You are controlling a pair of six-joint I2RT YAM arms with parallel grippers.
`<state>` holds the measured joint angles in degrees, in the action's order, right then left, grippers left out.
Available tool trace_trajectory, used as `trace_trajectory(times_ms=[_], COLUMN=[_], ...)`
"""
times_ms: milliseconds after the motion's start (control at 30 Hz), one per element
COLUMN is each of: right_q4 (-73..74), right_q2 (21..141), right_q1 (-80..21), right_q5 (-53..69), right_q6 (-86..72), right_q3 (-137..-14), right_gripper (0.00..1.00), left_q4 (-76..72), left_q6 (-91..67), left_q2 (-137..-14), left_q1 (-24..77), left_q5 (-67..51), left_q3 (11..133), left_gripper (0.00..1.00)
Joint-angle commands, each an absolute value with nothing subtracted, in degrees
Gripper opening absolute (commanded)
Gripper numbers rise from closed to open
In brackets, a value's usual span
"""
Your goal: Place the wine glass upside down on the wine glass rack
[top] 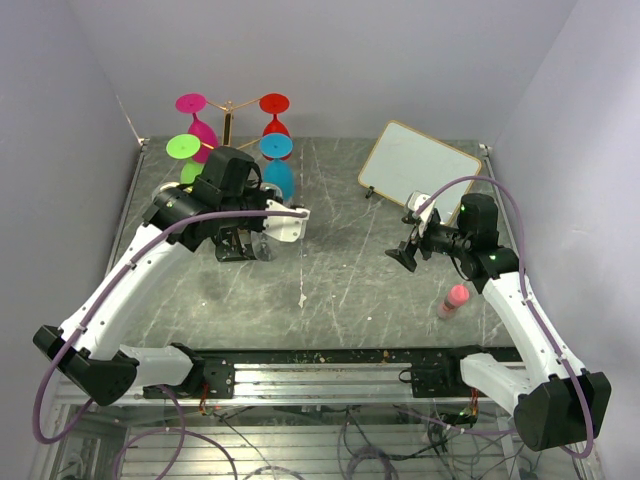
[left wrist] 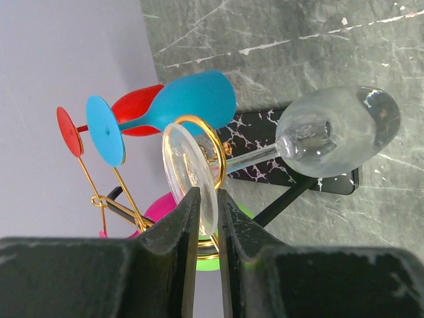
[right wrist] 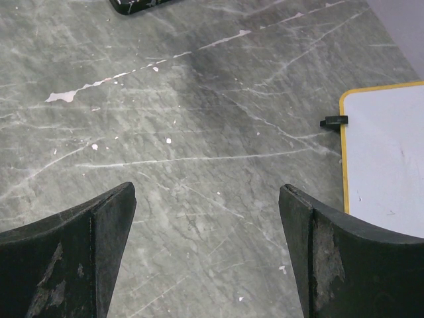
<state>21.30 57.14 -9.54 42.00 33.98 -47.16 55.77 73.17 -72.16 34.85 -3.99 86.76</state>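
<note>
My left gripper (left wrist: 209, 193) is shut on the foot disc of a clear wine glass (left wrist: 338, 129), which hangs bowl down. The glass stem runs through a gold curled arm end (left wrist: 220, 149) of the wine glass rack (top: 228, 118), and the foot lies on my side of that ring. The rack's black base with white marks (left wrist: 255, 129) is under the bowl. In the top view my left gripper (top: 245, 243) is just in front of the rack. My right gripper (top: 405, 255) is open and empty over bare table (right wrist: 209, 218).
Pink (top: 200, 125), red (top: 275, 115), green (top: 185, 155) and blue (top: 278, 165) glasses hang upside down on the rack. A small whiteboard (top: 418, 165) leans at the back right. A pink bottle (top: 453, 300) stands near the right arm.
</note>
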Motion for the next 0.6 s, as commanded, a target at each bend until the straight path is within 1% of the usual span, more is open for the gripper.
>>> trace_trajectory(times_ms=[0,233,567], right_q4=[21.37,21.50,21.51], right_q2=[57.13,57.18,57.13], right_q1=[-9.22,-9.14,-9.05], right_q5=[42.54,42.54,42.64], right_q6=[34.63,34.72,34.76], right_q3=[-46.31,-46.23,-46.23], right_gripper=[0.89,0.89,0.89], left_q4=[56.68,56.87,56.85], left_q6=[74.64,74.53,74.72], left_q2=[-70.97,-71.10,-71.02], left_q1=[35.14,35.17,35.18], left_q5=[-2.58,-2.56,-1.97], left_q3=[86.09,85.63,84.66], left_gripper=[0.27,0.32,0.35])
